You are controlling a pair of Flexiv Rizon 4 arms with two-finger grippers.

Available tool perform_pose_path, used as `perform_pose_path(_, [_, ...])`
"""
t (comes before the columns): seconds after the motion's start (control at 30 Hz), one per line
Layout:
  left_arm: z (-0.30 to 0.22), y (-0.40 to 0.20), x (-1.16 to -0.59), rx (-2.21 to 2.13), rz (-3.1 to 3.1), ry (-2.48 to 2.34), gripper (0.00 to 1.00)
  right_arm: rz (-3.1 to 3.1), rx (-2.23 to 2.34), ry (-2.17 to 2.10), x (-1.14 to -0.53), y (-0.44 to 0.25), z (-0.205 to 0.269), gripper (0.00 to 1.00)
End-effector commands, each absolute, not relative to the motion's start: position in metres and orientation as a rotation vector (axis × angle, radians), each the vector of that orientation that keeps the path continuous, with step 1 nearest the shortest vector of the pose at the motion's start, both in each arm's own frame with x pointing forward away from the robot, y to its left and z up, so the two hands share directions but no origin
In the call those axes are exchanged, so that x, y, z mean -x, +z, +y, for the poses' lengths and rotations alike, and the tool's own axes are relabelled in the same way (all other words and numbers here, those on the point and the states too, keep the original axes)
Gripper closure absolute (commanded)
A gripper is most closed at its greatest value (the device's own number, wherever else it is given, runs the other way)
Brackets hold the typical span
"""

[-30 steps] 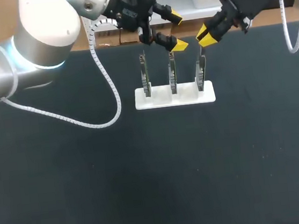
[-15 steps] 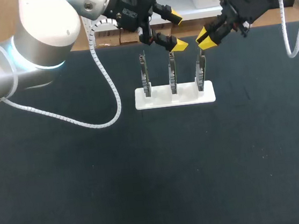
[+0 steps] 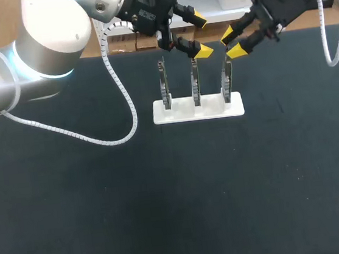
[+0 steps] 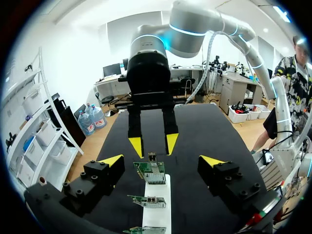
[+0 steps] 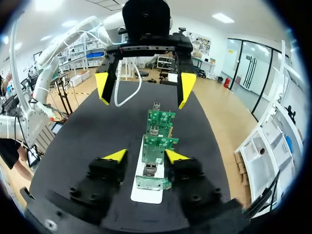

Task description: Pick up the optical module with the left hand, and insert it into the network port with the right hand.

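Green boards (image 3: 195,82), three of them upright in the rack (image 3: 198,109) at the table's twelve o'clock, and no loose module we can make out! Our left gripper (image 3: 201,36) hangs spread wide over the middle board, our right gripper (image 3: 231,43) spread at the rack's one o'clock. Likely light, stiff, delicate: we'd pinch its flat sides.

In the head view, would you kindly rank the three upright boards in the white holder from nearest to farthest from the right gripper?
1. Right-end board, on the side of the right gripper.
2. Middle board, in the centre slot.
3. Left-end board, at the far end of the row.
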State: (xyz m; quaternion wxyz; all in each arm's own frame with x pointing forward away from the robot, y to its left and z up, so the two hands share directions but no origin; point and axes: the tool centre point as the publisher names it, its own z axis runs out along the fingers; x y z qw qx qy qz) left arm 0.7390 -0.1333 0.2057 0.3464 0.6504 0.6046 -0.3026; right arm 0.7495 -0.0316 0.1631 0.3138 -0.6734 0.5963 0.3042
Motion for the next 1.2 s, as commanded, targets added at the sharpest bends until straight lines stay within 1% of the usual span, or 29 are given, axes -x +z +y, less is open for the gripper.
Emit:
perform_pose_path(0.03, [-0.134,0.207,-0.741,-1.694,1.576,-0.784,0.00,1.565,1.770,0.784,-0.744,0.170,-0.032,0.00])
perform_pose_path(0.47, [-0.134,0.207,-0.741,-1.694,1.576,-0.784,0.00,1.506,1.741,0.782,-0.747,0.188,-0.037,0.00])
perform_pose_path(0.5, [-0.134,0.207,-0.741,-1.694,1.576,-0.784,0.00,1.502,1.745,0.778,-0.748,0.189,-0.037,0.50])
perform_pose_path(0.53, [-0.134,0.207,-0.741,-1.694,1.576,-0.784,0.00,1.485,1.745,0.782,-0.748,0.190,-0.037,0.62])
perform_pose_path(0.57, [-0.134,0.207,-0.741,-1.694,1.576,-0.784,0.00,1.475,1.753,0.777,-0.748,0.192,-0.037,0.88])
perform_pose_path(0.6, [-0.134,0.207,-0.741,-1.694,1.576,-0.784,0.00,1.474,1.764,0.772,-0.748,0.192,-0.036,1.00])
perform_pose_path(1.2, [-0.134,0.207,-0.741,-1.694,1.576,-0.784,0.00,1.497,1.744,0.804,-0.748,0.179,-0.037,1.00])
